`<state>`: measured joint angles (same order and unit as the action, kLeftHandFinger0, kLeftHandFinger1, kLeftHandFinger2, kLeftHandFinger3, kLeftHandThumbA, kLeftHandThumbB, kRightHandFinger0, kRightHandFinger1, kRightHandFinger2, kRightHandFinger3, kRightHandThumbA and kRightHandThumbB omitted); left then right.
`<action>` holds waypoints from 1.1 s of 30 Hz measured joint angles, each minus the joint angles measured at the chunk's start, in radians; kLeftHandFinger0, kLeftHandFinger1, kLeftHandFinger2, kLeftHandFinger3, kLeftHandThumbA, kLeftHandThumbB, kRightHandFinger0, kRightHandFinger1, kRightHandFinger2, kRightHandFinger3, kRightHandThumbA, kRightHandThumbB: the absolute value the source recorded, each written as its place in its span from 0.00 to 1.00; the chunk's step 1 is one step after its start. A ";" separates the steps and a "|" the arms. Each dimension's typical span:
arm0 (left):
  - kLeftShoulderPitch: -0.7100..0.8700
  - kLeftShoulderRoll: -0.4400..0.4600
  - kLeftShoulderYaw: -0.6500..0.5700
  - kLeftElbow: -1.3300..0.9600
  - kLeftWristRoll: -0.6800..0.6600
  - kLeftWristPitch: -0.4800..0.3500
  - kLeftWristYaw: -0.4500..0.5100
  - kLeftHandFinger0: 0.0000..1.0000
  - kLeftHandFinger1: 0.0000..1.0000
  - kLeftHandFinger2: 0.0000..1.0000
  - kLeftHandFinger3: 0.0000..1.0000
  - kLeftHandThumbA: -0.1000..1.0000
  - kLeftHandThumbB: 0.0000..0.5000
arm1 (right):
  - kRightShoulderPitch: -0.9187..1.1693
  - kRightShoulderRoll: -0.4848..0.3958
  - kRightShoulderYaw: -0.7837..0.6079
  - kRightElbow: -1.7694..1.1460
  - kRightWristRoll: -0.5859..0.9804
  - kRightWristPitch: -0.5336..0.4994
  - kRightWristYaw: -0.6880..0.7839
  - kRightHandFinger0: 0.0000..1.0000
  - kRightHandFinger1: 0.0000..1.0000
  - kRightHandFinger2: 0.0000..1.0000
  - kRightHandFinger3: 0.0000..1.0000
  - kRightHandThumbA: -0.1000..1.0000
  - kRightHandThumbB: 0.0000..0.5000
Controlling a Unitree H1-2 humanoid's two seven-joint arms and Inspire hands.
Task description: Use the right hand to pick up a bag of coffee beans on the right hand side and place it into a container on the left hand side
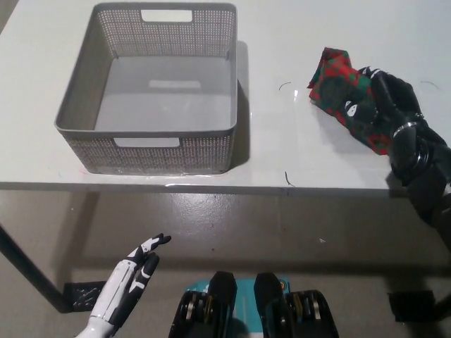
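White tabletop carries the red-and-green coffee bean bag under the black right hand, fingers wrapped over its near end, so it should firm that hold before lifting toward the grey basket far leftward, while the white left hand idles, open, below.

Perforated matt plastic basket, glossy crinkled coffee bag, smooth white table.
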<state>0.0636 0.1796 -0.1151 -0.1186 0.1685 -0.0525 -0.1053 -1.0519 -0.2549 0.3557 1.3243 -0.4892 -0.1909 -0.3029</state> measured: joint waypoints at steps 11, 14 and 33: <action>-0.005 0.006 0.001 0.000 0.005 0.001 -0.002 1.00 1.00 1.00 1.00 1.00 0.49 | -0.016 -0.015 -0.068 -0.102 0.014 -0.025 -0.041 0.02 0.56 0.88 1.00 0.00 0.27; -0.005 0.006 0.001 0.000 0.006 0.001 -0.002 1.00 1.00 1.00 1.00 1.00 0.52 | -0.033 -0.021 -0.088 -0.198 0.015 -0.021 -0.038 0.00 0.55 0.88 1.00 0.00 0.23; -0.004 0.006 -0.002 0.001 0.014 0.002 -0.002 1.00 1.00 1.00 1.00 1.00 0.56 | -0.295 0.133 -0.118 -0.550 0.017 0.083 0.055 0.00 0.24 0.71 0.80 0.00 0.41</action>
<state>0.0597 0.1860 -0.1174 -0.1173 0.1827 -0.0510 -0.1069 -1.3471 -0.1218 0.2375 0.7743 -0.4724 -0.1075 -0.2481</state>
